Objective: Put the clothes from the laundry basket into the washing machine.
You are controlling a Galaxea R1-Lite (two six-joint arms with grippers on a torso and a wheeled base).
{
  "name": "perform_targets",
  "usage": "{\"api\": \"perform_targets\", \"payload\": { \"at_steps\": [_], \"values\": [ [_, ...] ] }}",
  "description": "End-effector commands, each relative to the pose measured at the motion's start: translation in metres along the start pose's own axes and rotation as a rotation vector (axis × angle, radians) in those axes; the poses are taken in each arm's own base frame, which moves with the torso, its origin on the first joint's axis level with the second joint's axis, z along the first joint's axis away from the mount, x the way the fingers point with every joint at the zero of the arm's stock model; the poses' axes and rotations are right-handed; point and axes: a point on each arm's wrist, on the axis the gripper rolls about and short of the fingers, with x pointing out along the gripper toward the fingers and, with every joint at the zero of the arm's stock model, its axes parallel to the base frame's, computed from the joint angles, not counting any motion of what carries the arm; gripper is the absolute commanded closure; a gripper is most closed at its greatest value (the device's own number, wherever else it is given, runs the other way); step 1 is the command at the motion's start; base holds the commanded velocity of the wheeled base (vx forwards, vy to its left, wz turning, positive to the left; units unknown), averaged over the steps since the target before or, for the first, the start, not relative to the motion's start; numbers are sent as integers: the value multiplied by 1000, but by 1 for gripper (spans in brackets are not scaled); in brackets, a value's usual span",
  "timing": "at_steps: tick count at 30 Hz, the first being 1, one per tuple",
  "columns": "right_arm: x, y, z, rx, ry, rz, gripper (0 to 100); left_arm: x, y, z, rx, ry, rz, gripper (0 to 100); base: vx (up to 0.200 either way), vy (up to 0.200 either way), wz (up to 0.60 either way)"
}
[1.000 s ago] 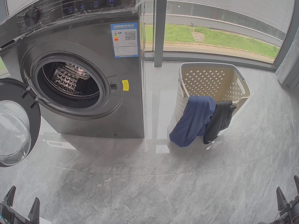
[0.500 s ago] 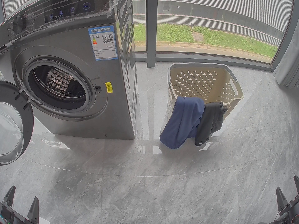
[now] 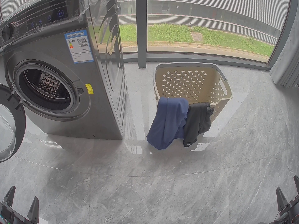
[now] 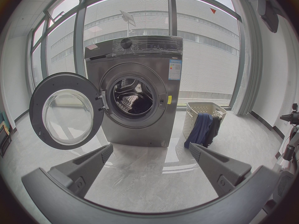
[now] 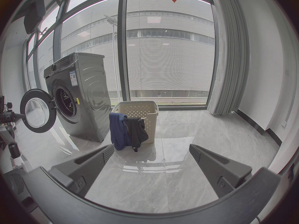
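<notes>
**Washer door wide, basket by the window, both claws empty**

Open floor: a broad stretch of glossy grey marble-patterned floor (image 3: 155, 187) is seen between the robot and the task's things. The left claw (image 3: 23, 194) and the right claw (image 3: 287, 184) are held low at the near edge, well apart from everything. The fingers of each are spread wide, with nothing between them.

Edges: the grey metal front-loading washing machine (image 3: 102, 78) is placed to the left. Its side panel is turned towards the cream perforated plastic laundry basket (image 3: 187, 78), with a strip of bare floor between the two. The round glass-centred washer door (image 3: 9, 125) is swung fully open to the left, jutting out over the floor. The drum mouth (image 3: 43, 87) is left unobstructed. A dark shape (image 4: 140, 105) is noted inside the drum, kind not told.

Clothes: a blue garment (image 3: 166, 122) and a black garment (image 3: 196, 122) are draped side by side over the basket's near rim. They touch each other and hang down its outer wall. The blue one reaches nearly to the floor; the black one ends higher. The basket's bottom is hidden behind them.

Room: the basket is stood just before a tall glass window (image 3: 202, 16), right of a dark grey window post (image 3: 141, 25). A pale grey curtain (image 3: 288, 63) is hung at the far right. A strip of green grass (image 3: 218, 38) is recorded outside.
</notes>
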Motion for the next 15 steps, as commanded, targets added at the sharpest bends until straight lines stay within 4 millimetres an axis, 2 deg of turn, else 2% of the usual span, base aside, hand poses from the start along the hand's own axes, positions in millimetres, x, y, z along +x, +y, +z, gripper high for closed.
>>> {"api": "perform_targets", "payload": {
  "at_steps": [1,7,15],
  "values": [
    [1,0,-5,0,11,0,0,0,0,-5,-2,7,0,0,0,0,0],
    [1,0,-5,0,11,0,0,0,0,-5,14,7,-7,0,200,0,0],
    [1,0,-5,0,11,0,0,0,0,-5,-3,7,-1,0,0,0,0]
  ]
}}
